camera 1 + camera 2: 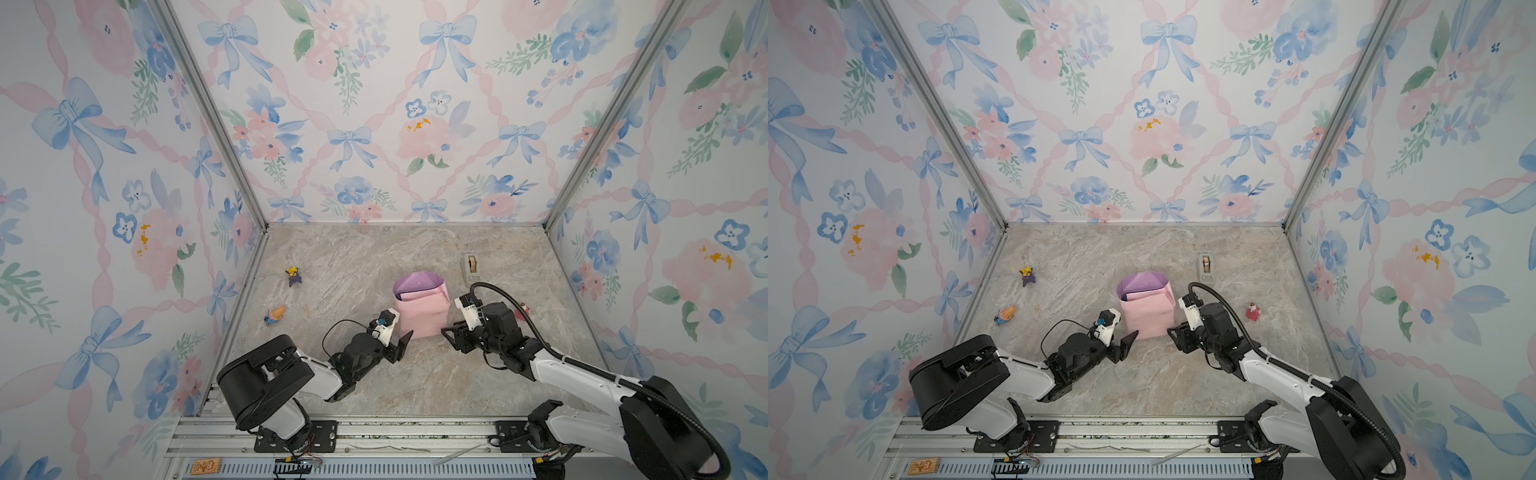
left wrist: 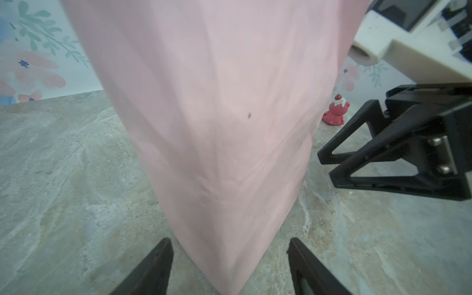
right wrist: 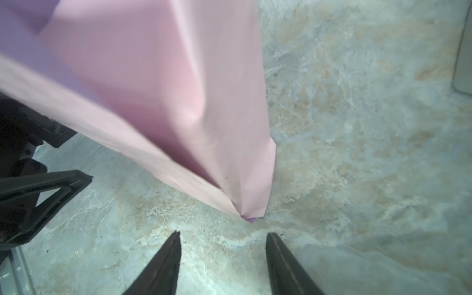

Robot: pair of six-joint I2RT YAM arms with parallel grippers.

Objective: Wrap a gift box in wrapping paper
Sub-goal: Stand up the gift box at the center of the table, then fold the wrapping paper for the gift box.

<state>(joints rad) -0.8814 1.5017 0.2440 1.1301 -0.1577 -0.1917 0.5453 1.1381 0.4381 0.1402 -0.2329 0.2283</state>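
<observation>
Wrapping paper (image 1: 422, 313): stands upright on the table (image 1: 332, 257) as an open-topped sleeve, pink outside, lilac inside. I judge its long axis vertical.
Gift box: hidden from me. I take it to sit inside the paper, at the base.
Left gripper (image 2: 229, 245): jaws wide and empty. One near bottom corner of the paper lies between its fingers; I cannot tell if they touch it.
Right gripper (image 3: 224, 234): jaws parted and empty. The other near bottom corner of the paper lies just ahead of the gap, not inside it.
Nearer arm: left, by my judgement.
Governing relation: one corner lies between the left jaws, the other forward of the right jaws, both low against the table. I expect any grasp to start there.
Tape dispenser (image 1: 471, 264): beyond the paper, toward the right arm's side, well apart.
</observation>
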